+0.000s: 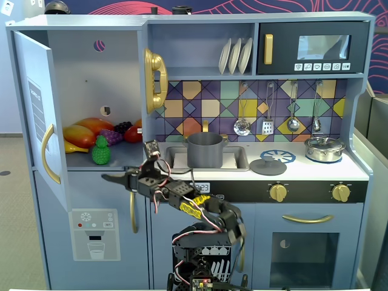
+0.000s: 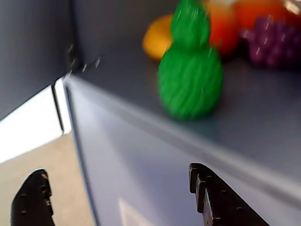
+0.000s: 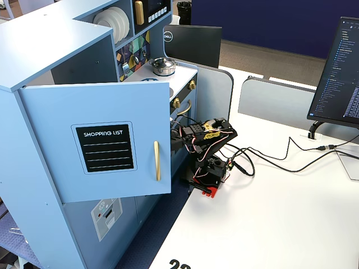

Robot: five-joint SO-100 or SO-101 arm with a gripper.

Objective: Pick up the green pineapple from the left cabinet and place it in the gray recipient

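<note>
A: Where does the green pineapple (image 1: 101, 151) stand?

B: Upright on the shelf of the left cabinet (image 1: 91, 73), whose door hangs open. In the wrist view it sits at about one o'clock from the end effector (image 2: 117, 197), whose jaws are spread wide and hold nothing.

A: And the risk?

B: The end effector (image 1: 112, 178) sits below the shelf lip. If the arm drives straight forward, the fingers would likely strike the shelf edge rather than reach the fruit.

A: Anything else?

B: The purple grapes (image 1: 110, 136) and the orange fruit (image 1: 80, 136) crowd just behind the pineapple, toward twelve o'clock. An overshoot could shove it into them or tip it. The open door (image 1: 37, 115) at nine o'clock also leaves little room. The gray recipient (image 1: 205, 149) waits in the sink.
</note>
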